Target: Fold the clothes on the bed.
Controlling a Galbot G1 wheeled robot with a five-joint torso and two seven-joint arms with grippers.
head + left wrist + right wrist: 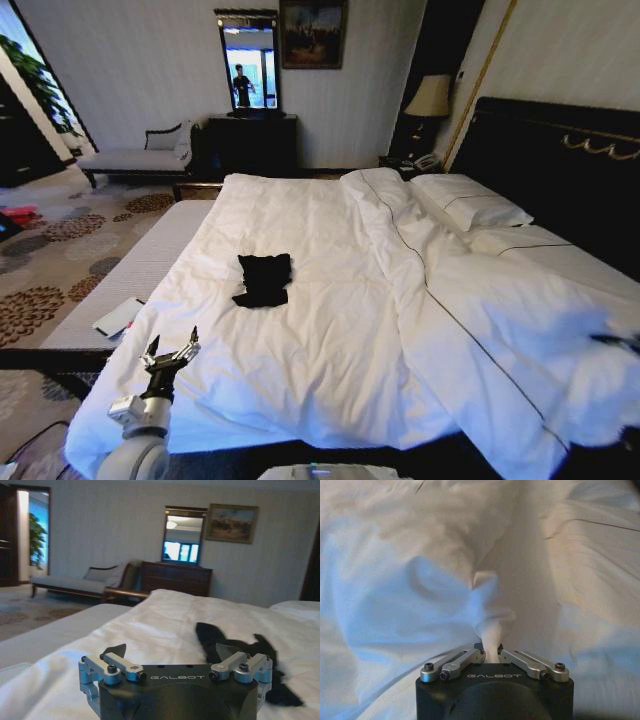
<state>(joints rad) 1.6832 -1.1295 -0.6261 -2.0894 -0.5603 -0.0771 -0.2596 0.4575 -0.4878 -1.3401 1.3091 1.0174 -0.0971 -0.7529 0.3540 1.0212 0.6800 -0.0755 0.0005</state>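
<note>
The clothes are one small black garment lying crumpled on the white duvet near the middle of the bed. My left gripper hovers open over the bed's near left corner, well short of the garment. In the left wrist view the clothes lie just beyond the open left gripper. My right gripper is at the far right of the bed. In the right wrist view the right gripper is shut on a pinched ridge of the duvet.
A grey upholstered bench runs along the bed's left side with a flat white item on it. Pillows lie by the headboard. A chaise, a dark dresser with a mirror and a lamp line the far wall.
</note>
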